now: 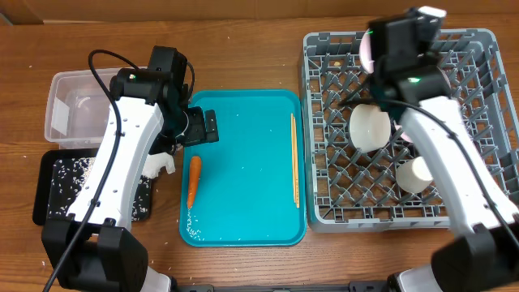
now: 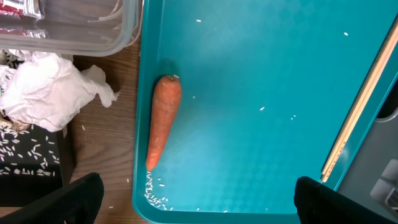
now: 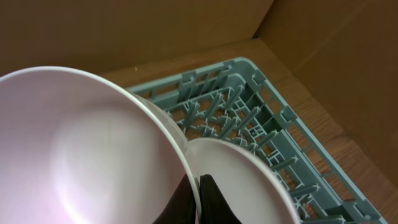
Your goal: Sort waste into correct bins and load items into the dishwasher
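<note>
I'm clamping my right gripper (image 3: pixel 200 200) on the pale pink plate (image 3: pixel 81 149) at its rim, over the middle of the rack's back part; left gripper (image 2: pixel 202 202) is hanging wide open, empty, near the tapered carrot (image 2: pixel 163 118).

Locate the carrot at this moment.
In the overhead view the carrot lies along the left edge of the teal tray, opposite the chopsticks at its right edge.

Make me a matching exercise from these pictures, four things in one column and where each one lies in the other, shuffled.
1 carrot
2 chopsticks
3 crumpled napkin
4 white bowl

A in the grey rack
B left part of the teal tray
C right edge of the teal tray
D off the tray, beside the clear tub

Pairs: 1-B, 2-C, 3-D, 4-A
</note>
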`<state>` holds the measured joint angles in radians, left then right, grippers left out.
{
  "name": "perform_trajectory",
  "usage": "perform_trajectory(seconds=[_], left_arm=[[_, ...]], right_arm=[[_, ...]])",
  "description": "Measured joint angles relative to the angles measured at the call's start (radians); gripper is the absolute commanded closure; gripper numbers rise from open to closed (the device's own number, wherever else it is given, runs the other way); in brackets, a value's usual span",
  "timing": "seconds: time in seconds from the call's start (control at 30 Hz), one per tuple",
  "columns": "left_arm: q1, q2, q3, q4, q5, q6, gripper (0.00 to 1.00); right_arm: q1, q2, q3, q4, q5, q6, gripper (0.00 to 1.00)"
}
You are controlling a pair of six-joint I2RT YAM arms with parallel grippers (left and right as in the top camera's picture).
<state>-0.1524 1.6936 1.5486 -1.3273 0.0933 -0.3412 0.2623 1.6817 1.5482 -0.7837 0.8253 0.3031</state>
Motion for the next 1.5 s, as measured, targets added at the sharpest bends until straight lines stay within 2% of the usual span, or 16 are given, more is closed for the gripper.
perform_trajectory(seconds=[0.3,0.5,0.97,1.3,1.5], left_arm=[[0.0,0.0,0.0,0.0,0.0,0.0,0.0],[0.0,0.0,0.0,0.0,0.0,0.0,0.0],[0.0,0.0,0.0,0.0,0.0,0.0,0.0],[0.0,0.0,0.0,0.0,0.0,0.0,0.0],[0.0,0.0,0.0,0.0,0.0,0.0,0.0]], right_arm=[[0.047,0.187,-0.022,0.054,0.109,-0.074,0.96],[0.043,0.195,-0.023,0.058,0.176,-0.095,0.96],[0.039,0.269,-0.023,0.061,0.161,-0.115,0.96],[0.052,0.279,-0.018,0.068,0.222,-0.129,0.96],[0.046,0.279,-0.006,0.141,0.287,-0.217,0.96]])
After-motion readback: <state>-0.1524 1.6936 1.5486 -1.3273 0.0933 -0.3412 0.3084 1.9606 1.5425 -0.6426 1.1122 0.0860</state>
